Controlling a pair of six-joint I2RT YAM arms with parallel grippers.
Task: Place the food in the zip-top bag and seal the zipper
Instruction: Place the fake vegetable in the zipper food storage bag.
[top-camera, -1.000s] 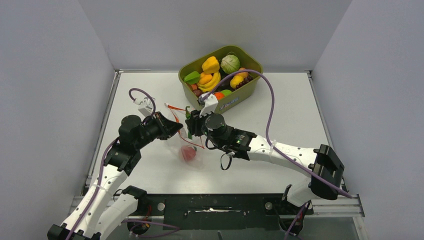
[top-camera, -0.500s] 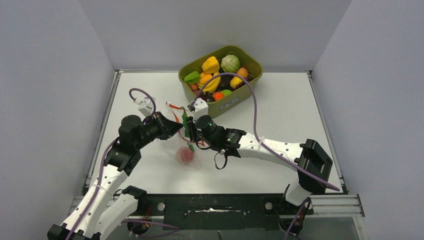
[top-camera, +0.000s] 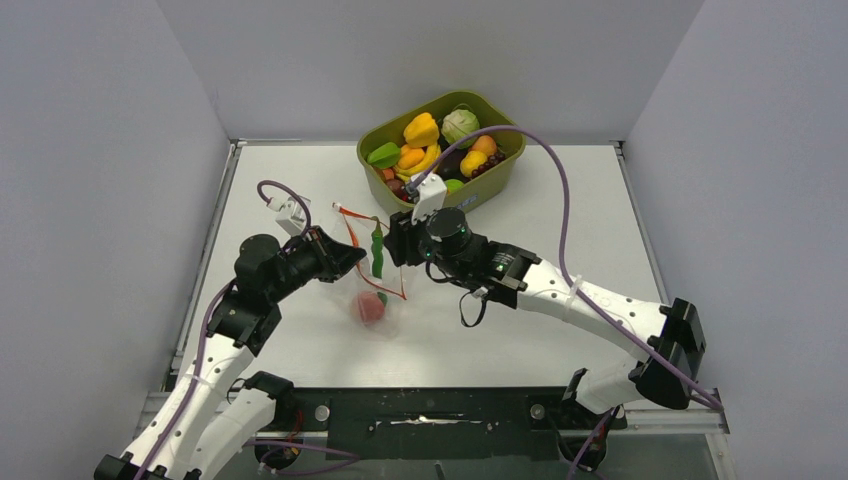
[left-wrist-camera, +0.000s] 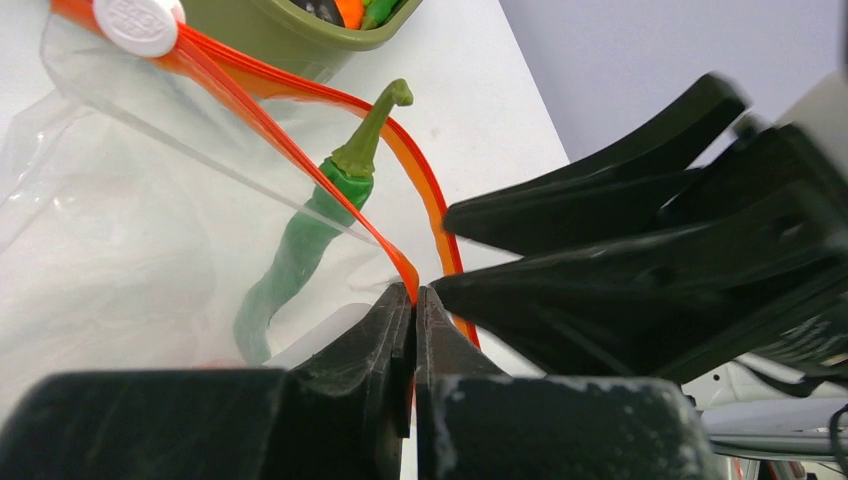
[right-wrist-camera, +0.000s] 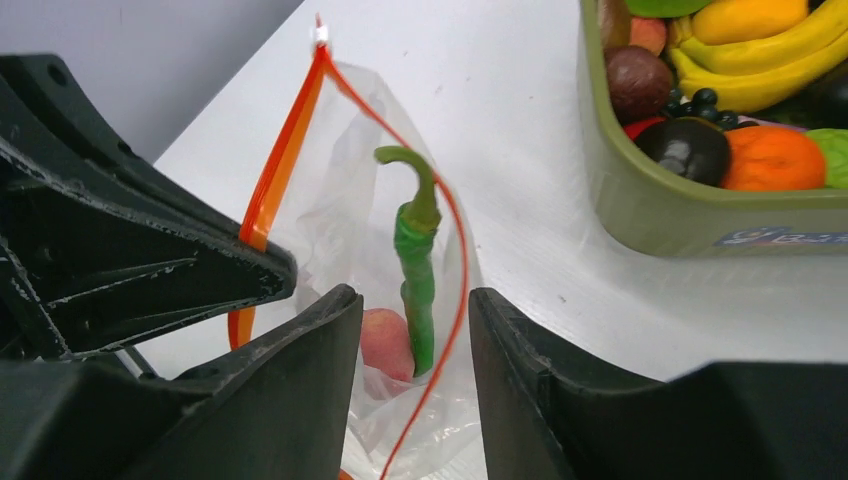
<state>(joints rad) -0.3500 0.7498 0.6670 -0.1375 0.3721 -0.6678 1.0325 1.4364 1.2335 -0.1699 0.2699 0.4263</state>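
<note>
From above, the zip-top bag (top-camera: 392, 318) hangs over the table (top-camera: 570, 230) toward nine o'clock of its middle, with the olive tub (top-camera: 495, 180) of toy produce at twelve. The left gripper (top-camera: 347, 258) meets the bag's mouth from nine o'clock and the right gripper (top-camera: 392, 246) from three. The long green pod (top-camera: 377, 252) sits between them, and the pink-red fruit (top-camera: 371, 308) is at the bag's six o'clock end. In the left wrist view the left jaws are pressed together on the red-orange zipper (left-wrist-camera: 250, 120) partway along one side, holding the mouth up. In the right wrist view the right fingers are spread, pinching nothing; the pod stands in the mouth beyond them, stem at twelve, tip beside the fruit. The bag is probably light, floppy and slippery film — best taken by the stiffer zipper strip, with the white tab (left-wrist-camera: 138, 22) at its end for sealing.
</note>
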